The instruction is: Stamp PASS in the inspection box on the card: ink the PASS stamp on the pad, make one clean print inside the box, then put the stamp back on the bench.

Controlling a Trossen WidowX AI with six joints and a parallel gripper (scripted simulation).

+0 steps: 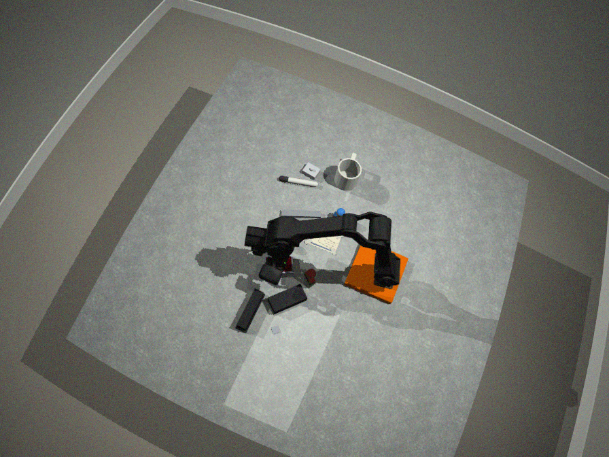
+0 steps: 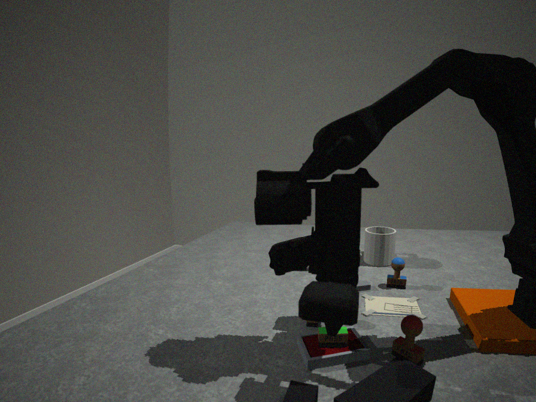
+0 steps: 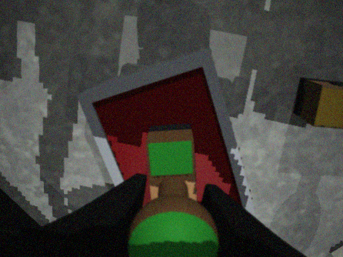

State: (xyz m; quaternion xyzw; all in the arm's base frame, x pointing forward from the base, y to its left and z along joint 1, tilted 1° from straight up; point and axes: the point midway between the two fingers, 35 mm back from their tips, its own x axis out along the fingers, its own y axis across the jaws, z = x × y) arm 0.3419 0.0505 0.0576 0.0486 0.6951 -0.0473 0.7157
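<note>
My gripper (image 2: 333,330) (image 3: 174,189) points down and is shut on the PASS stamp (image 2: 332,340) (image 3: 171,158), a wooden stamp with a green top and green knob. The stamp is upright over the red felt of the ink pad (image 2: 322,362) (image 3: 154,76), inside its grey rim. I cannot tell whether its face touches the felt. The pad sits turned relative to the stamp in the wrist view. The cream card (image 1: 325,243) (image 2: 373,307) lies taped down, with printed lines; the inspection box cannot be made out clearly, and the arm partly hides the card in the top view.
A red stamp (image 1: 310,275) (image 2: 411,325) stands beside the pad. A blue stamp (image 1: 340,211) (image 2: 396,281) and a mug (image 2: 379,249) stand beyond the card. A yellow-topped block (image 3: 331,106) is near the pad. Black blocks (image 1: 249,310) (image 1: 287,299) and a marker (image 1: 300,181) lie around.
</note>
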